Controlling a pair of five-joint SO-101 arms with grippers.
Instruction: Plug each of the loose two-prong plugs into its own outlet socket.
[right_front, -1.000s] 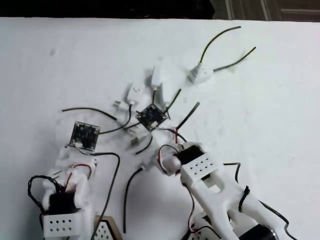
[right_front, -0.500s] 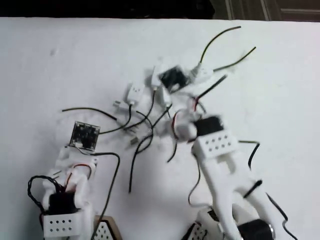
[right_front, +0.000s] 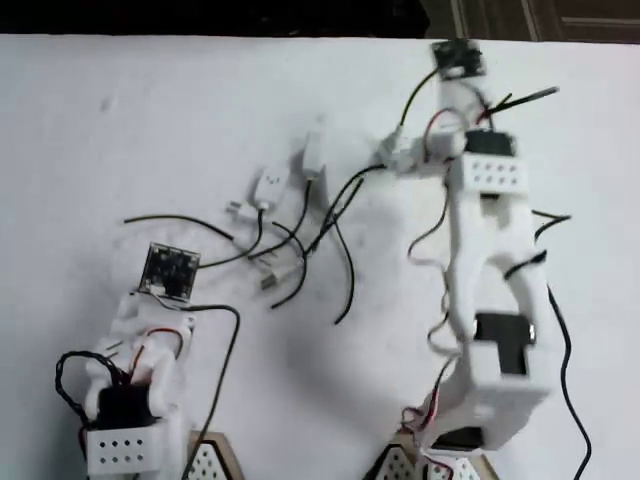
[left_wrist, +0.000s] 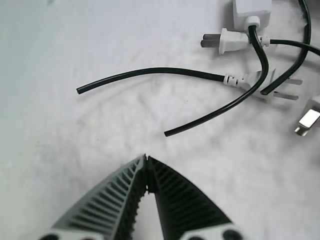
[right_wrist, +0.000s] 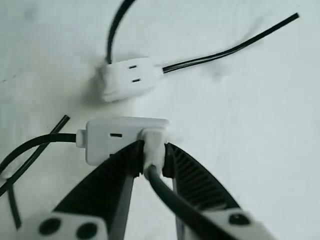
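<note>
The right end effector (right_wrist: 152, 150) was clamped on a plug (right_wrist: 153, 140) that butted against the outlet block (right_wrist: 112, 142) directly ahead. The block's long axis lay crosswise. The left end effector (left_wrist: 146, 165), fingers together, was well apart.

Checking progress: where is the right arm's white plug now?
Right wrist view: the white plug, held by the right gripper, sits against a white outlet block, near a second white socket.

White arms (right_front: 485, 250), black motors (right_front: 505, 340), grey ribbed pincers (left_wrist: 146, 160)

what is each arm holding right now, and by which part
The right gripper holds a white plug by its body, against an outlet socket. The left gripper is shut on nothing.
</note>
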